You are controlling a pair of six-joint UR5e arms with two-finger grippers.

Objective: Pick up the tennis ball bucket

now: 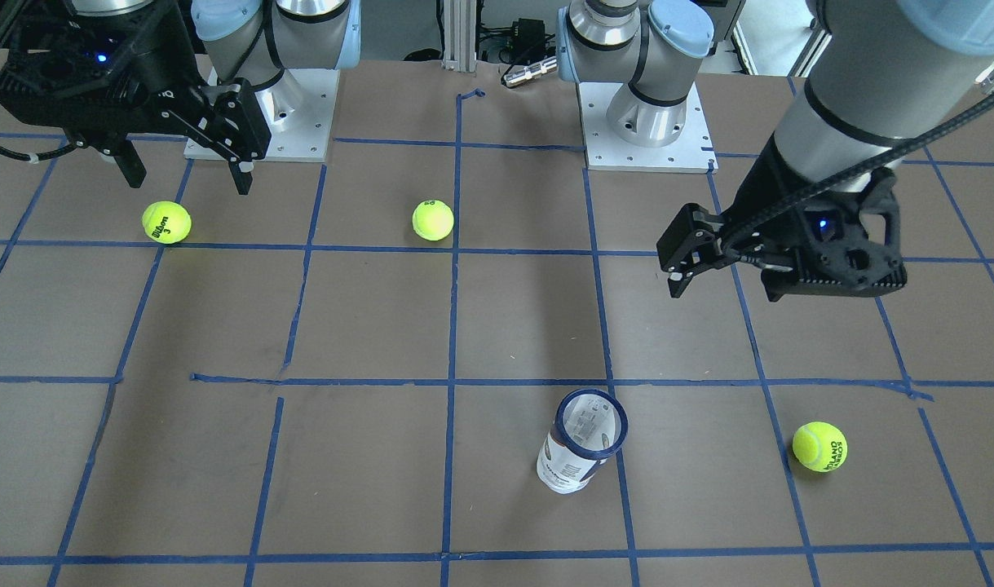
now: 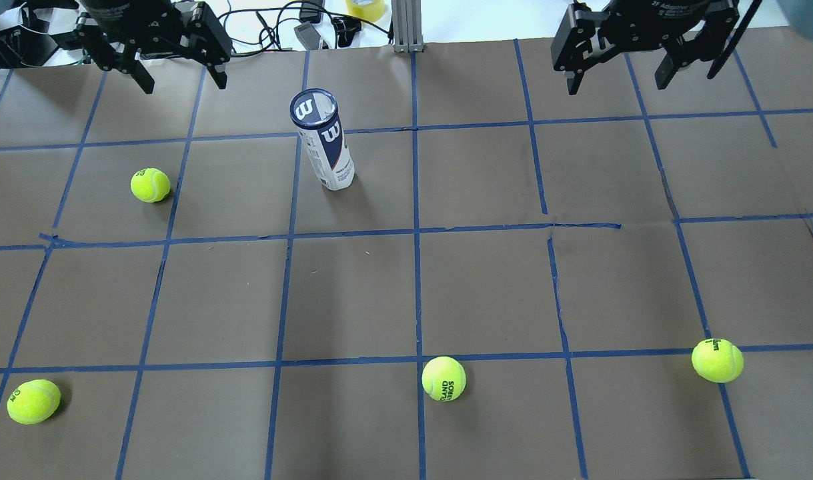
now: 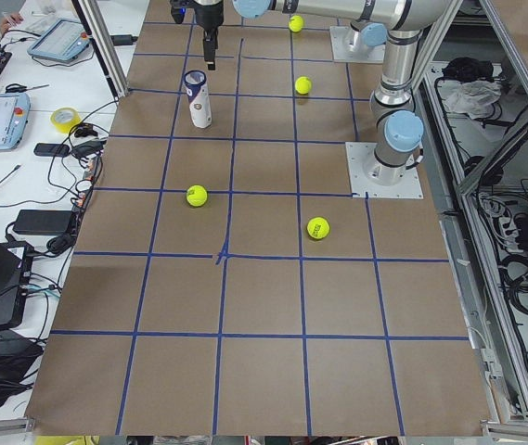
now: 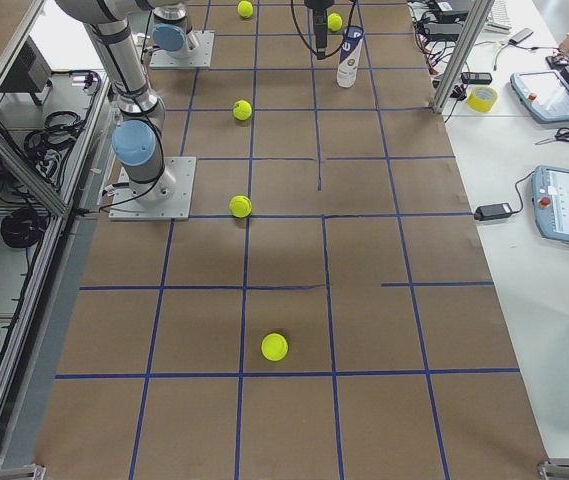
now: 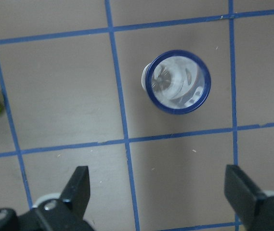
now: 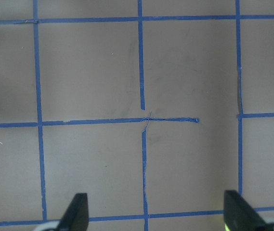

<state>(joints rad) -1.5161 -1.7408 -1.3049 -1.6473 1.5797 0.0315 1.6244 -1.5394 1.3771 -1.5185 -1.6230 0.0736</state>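
Farthest to the left of the tennis ball bucket lies the outermost ball, well apart from it and much closer to the robot's side of the desk. Next comes the nearer ball, on the bucket's left and about level with its foot, near but not touching.

Up and to the left of the bucket hangs the left pincer, raised off the desk, its two fingers spread wide with nothing between them. From its wrist camera the bucket shows ahead of the fingertips, seen down its mouth and clear of both.

The bucket itself stands upright on the brown desk, navy rim up, a white "W" on its navy band. Its foot is to the right of a blue tape line, and nothing touches it.

To the bucket's right and well toward the robot rests the middle ball, just right of another tape line. Farther right of the bucket, the right pincer hangs in the air, well apart from it, fingers likewise spread wide and empty. Farthest right of the bucket sits the last ball, well apart, toward the robot's side.
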